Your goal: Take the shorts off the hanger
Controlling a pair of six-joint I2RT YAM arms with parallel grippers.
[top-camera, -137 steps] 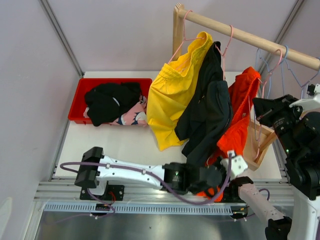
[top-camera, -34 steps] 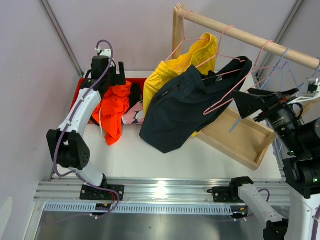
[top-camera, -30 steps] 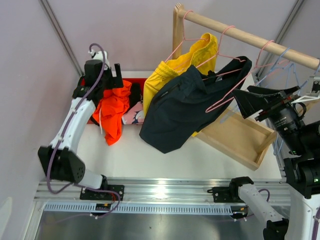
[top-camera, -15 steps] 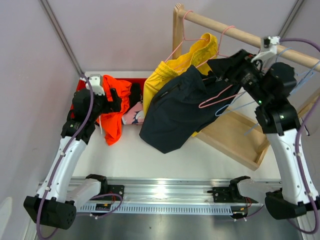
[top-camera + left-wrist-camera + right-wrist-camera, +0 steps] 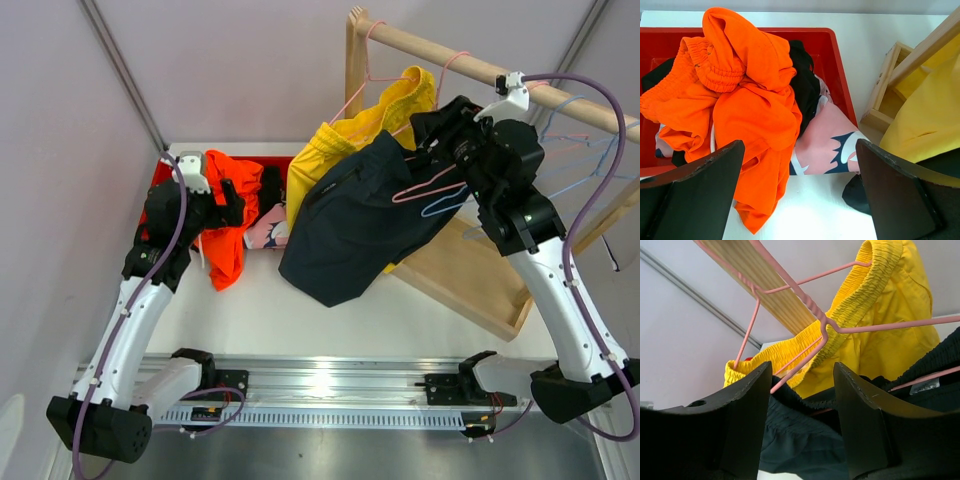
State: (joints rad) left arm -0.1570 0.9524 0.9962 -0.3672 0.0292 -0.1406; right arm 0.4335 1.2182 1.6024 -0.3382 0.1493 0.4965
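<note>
Dark charcoal shorts (image 5: 350, 215) hang from a pink hanger (image 5: 430, 185) on the wooden rail (image 5: 470, 65), in front of yellow shorts (image 5: 375, 135) on a second pink hanger (image 5: 805, 300). My right gripper (image 5: 437, 128) is open at the charcoal waistband (image 5: 800, 405), fingers on either side of it, with a pink wire crossing between the fingertips (image 5: 802, 385). My left gripper (image 5: 215, 205) is open and empty above the orange shorts (image 5: 740, 100). They lie in the red bin (image 5: 840, 75) and spill over its front edge, on top of black shorts (image 5: 802, 75) and pink patterned shorts (image 5: 825, 145).
A wooden tray (image 5: 480, 280) lies on the white table under the rail's right end. Empty blue hangers (image 5: 585, 150) hang at the rail's right. The rack's upright post (image 5: 355, 60) stands to the right of the bin. Grey walls close in on both sides.
My right arm has swung in from the right edge to the charcoal waistband and its jaws have narrowed. My left arm has drawn back from the bin, leaving the orange shorts there.
</note>
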